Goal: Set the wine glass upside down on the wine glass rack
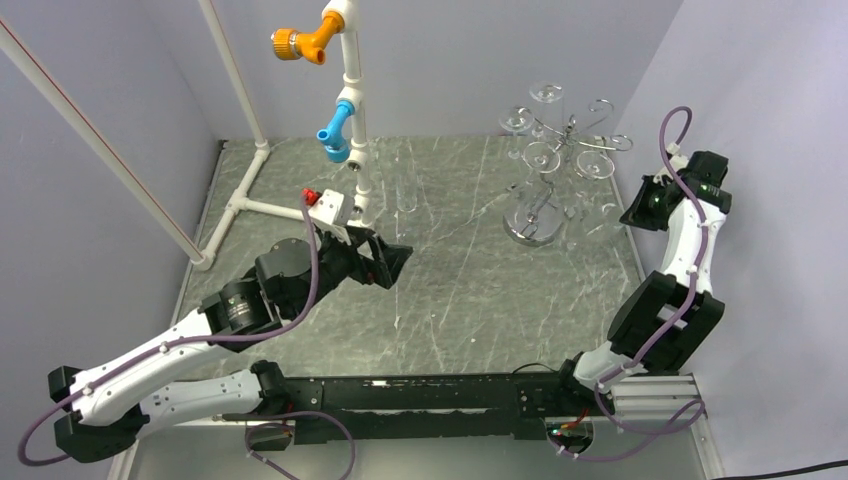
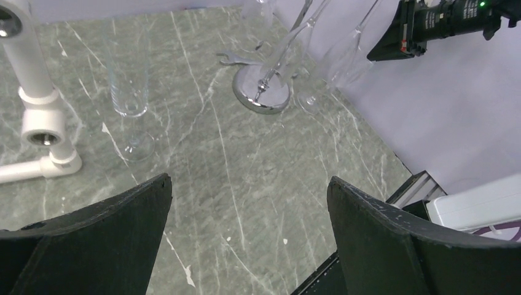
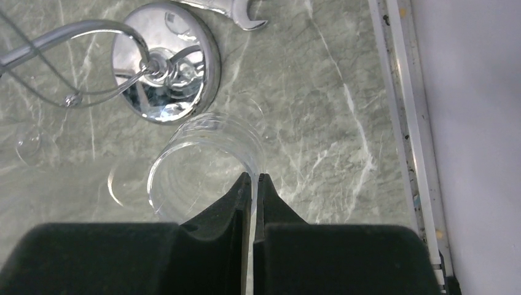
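Right fingers (image 3: 254, 184) are clenched on the wine glass (image 3: 196, 166). They pinch its thin wall at the rim, and the glass shows as a pale line between the two black tips. In the right wrist view the open mouth of the bowl faces the camera, and most of the bowl lies to the left of the fingers. Whether the glass touches the desk (image 1: 470, 300) cannot be told.

The wine glass rack (image 1: 560, 150) stands toward the far right of the desk. Its round shiny base shows just beyond the held glass in the right wrist view, near it but apart. From above, the right fingers sit to the right of the rack, close to the desk's right edge and lower than the curled arms on top. Other clear glasses hang among those arms, though they are faint.

Left fingers (image 2: 249, 184) are released and spread wide over bare desk, with nothing between them. They are well apart from the rack. A slim stemmed glass (image 2: 129, 86) stands upright ahead of them, beside the white pipe frame (image 2: 40, 117).
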